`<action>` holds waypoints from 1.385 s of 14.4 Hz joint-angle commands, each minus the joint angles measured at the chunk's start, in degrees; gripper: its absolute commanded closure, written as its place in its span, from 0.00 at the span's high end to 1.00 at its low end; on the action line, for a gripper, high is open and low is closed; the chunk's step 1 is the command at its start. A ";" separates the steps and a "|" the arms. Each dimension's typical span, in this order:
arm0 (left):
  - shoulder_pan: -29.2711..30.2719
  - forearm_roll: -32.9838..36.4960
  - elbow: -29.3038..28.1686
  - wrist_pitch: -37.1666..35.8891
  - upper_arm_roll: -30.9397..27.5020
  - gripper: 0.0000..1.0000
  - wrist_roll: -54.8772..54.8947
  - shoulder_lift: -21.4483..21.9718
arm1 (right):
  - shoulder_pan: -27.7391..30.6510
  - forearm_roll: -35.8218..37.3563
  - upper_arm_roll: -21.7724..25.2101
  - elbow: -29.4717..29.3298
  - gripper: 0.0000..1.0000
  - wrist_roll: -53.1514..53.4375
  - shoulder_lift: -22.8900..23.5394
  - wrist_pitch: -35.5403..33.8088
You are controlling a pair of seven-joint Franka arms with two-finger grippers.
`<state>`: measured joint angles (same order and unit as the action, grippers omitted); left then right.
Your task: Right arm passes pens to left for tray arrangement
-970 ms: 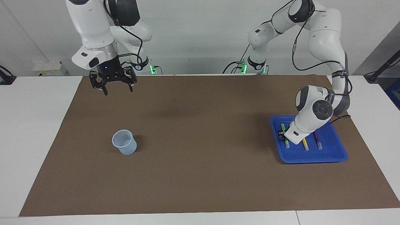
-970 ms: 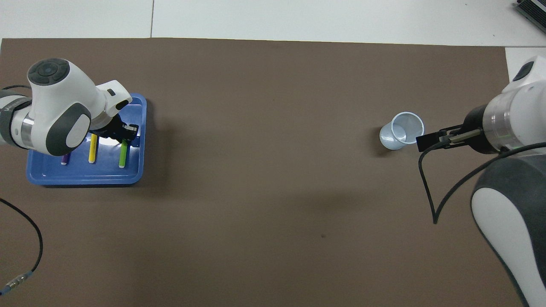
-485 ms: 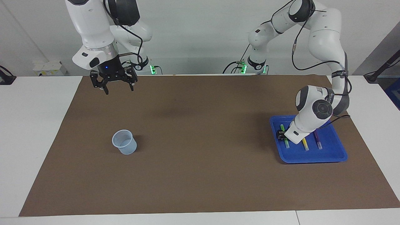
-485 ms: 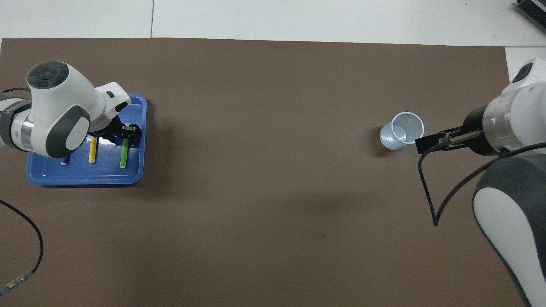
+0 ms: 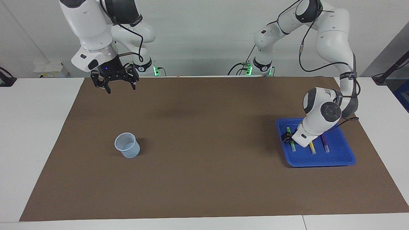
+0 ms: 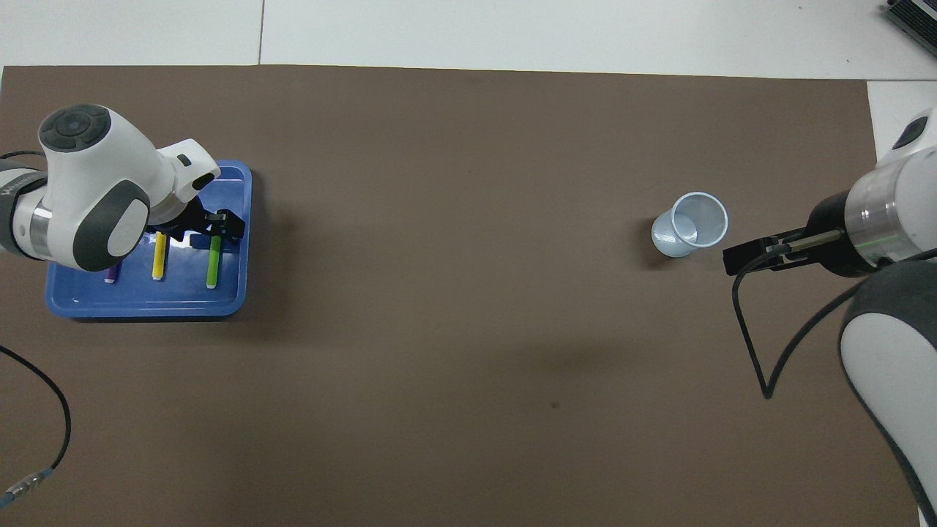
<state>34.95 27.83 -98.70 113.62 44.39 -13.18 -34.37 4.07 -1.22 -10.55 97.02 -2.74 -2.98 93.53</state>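
Lying in tray, green pen between left jaws.

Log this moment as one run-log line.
left gripper: open, over green pen in tray | yellow pen, purple pen: in tray | right gripper: open, waiting | cup: empty

The white counter carries a brown mat that covers most of its top. On the mat, below the left pincer, sits the blue tray, at the left arm's end. A translucent bluish cup stands upright on the mat at the right arm's end, well apart from the raised right pincer.
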 commanded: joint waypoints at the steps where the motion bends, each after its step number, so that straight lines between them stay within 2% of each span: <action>1: 0.82 0.65 -0.10 0.90 0.25 1.00 0.35 1.59 | -0.03 0.77 0.27 -0.78 1.00 -0.95 0.17 -1.42; 9: 0.65 0.82 0.70 1.61 0.34 1.00 -0.18 7.56 | 0.06 1.39 0.09 -0.78 1.00 -1.13 0.17 -0.98; 13: 0.65 0.73 0.69 3.11 0.86 1.00 0.08 7.92 | 0.06 1.39 0.09 -0.87 1.00 -1.13 0.17 -0.98; 20: 0.65 0.47 1.58 -0.58 1.92 1.00 0.61 15.38 | 0.06 1.39 0.09 -0.87 1.00 -1.13 0.17 -0.89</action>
<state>35.02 27.84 -96.30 114.70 46.03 -13.18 -21.79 4.07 -0.47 -10.54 96.86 -2.74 -2.98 93.28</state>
